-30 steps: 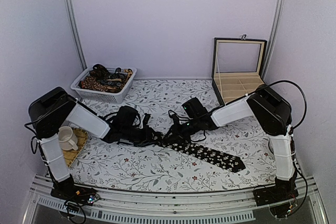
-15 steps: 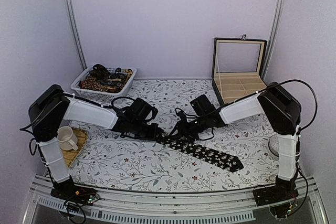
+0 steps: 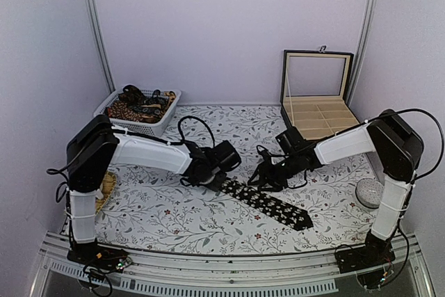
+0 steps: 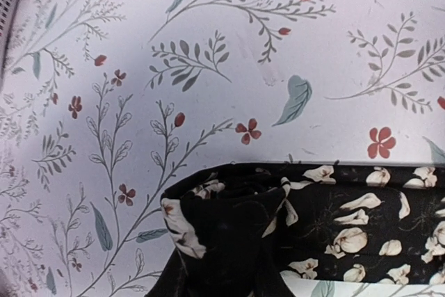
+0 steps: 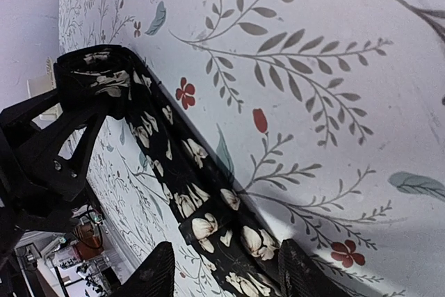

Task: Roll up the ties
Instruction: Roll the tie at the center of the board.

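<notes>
- Black fabric necktie with pale flower print [image 3: 268,204] lies flat and diagonal on the white floral tablecloth [image 3: 174,220], running from centre to near right.
- Left gripper [image 3: 220,180]: narrow, clamped on the tie's folded-over far end.
- Right gripper [image 5: 228,259]: wide, fingers [image 5: 158,273] straddling the flat tie, near the left gripper.
- Brown and black patterned ties [image 3: 135,106] are heaped in a white plastic basket [image 3: 111,122], back left.

White-shelled arms [image 3: 149,152], bulky black joints [image 3: 94,147], looped black cables [image 3: 195,117]; black angular right gripper [image 5: 229,269]
</notes>
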{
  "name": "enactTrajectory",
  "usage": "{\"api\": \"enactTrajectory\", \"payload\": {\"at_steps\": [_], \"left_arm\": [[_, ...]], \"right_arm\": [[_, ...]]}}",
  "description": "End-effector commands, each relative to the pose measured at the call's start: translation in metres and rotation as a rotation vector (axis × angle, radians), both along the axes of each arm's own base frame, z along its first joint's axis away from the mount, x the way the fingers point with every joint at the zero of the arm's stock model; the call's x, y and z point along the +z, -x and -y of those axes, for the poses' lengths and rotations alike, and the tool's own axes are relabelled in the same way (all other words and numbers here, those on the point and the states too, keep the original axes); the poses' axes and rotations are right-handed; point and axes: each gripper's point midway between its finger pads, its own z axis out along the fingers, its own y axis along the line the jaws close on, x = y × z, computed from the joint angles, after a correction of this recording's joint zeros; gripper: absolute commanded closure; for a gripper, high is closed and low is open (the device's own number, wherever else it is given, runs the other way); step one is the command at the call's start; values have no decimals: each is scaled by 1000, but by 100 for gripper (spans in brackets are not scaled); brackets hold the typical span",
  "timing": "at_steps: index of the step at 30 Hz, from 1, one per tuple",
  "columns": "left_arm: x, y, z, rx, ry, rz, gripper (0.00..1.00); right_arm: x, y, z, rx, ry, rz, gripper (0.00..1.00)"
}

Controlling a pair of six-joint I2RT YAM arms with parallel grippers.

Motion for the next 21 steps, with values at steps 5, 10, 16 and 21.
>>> {"api": "enactTrajectory", "payload": {"at_steps": [5,10,16,21], "left_arm": [[-46,39,-39,-101,-594,8,90],[-49,45,-20,-140,-552,-11,79],[-45,50,-1,-160,-528,-3,77],[-52,52,-2,-158,-639,9,78]], "right_arm": [[43,-10,27,-81,-70,68,49],[53,-18,38,-111,-88,84,49],[54,-20,41,-122,-105,78,49],[52,-20,39,-119,-118,67,50]]}}
